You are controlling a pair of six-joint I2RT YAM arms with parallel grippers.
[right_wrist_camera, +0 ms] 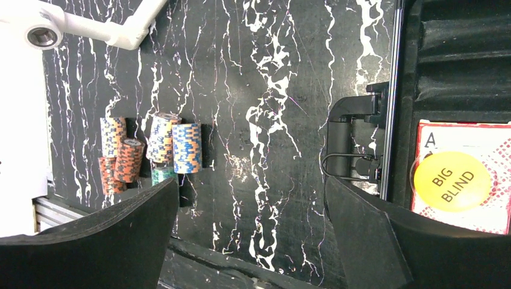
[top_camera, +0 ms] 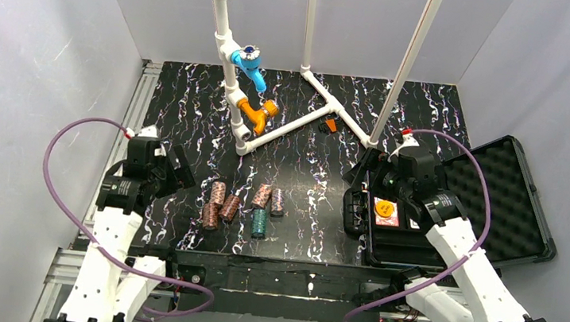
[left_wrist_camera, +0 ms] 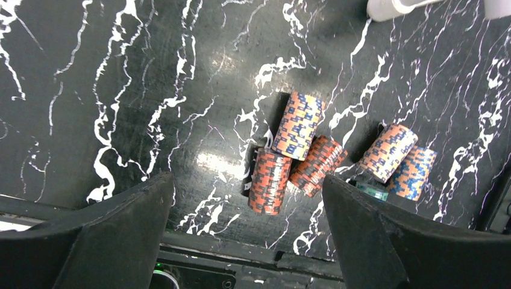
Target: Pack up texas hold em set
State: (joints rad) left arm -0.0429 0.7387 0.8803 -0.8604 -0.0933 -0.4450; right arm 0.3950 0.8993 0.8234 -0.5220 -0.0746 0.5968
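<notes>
— The left claw [left_wrist_camera: 247, 180] hangs with its two fingers spread wide and nothing between them. It is above the dark marbled table [left_wrist_camera: 120, 90], on the left side of the chips.

— And the right claw [right_wrist_camera: 248, 189]?

— Its fingers stand wide apart too, and it is empty. It hovers over the strip of table between the chips and the black case [top_camera: 501, 201], close to the case's handle [right_wrist_camera: 342, 138].

— Where do the chips lie?

— They are all on the table, tipped on their sides, in two small clusters near the middle. The left cluster is two reddish-brown stacks [top_camera: 219, 204] and one orange-and-blue stack that touch one another. The right cluster has two more patterned stacks [top_camera: 269, 198] side by side. A teal stack [top_camera: 259, 223] lies just in front of those two, toward the arms' bases. Neither claw touches any of them.

— Is anything in the case?

— The case lies open at the right of the table, with its ridged foam lid folded back to the right. In the base, a red-backed card deck [right_wrist_camera: 488, 141] sits in a compartment, and a yellow disc [right_wrist_camera: 451, 180] marked BIG BLIND rests on top of it. No chips show in the case.

— What stands behind the chips?

— A white pipe frame [top_camera: 228, 59] with blue and orange fittings stands at the back of the table. Its foot is near the left cluster but apart from it.
</notes>
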